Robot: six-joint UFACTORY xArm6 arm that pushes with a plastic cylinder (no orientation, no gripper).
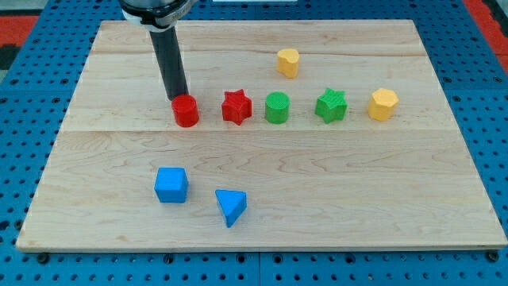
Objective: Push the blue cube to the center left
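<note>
The small blue plastic cube [171, 184] sits on the pale wooden tabletop [381, 191] in the lower-left part of the board, toward the view's bottom, well apart from my tip [178, 98]. From my tip the cube lies at about six o'clock, almost straight down the view and a shade to the left. There is no pincer on this arm, only the straight dark rod, so nothing opens or closes.

The cube's goal, the center left, lies at roughly ten o'clock from the cube. By my judgement, my tip must therefore get round to the cube's four o'clock side before it pushes, and that side is the far one from where the rod stands now.

Just beside the cube, at about four o'clock from it, lies a blue wedge-shaped block [231, 206], apart from the cube but near the spot my tip needs.

My tip itself stands at the upper edge of a red cylinder [186, 111], touching or nearly so; which, I cannot tell.
</note>
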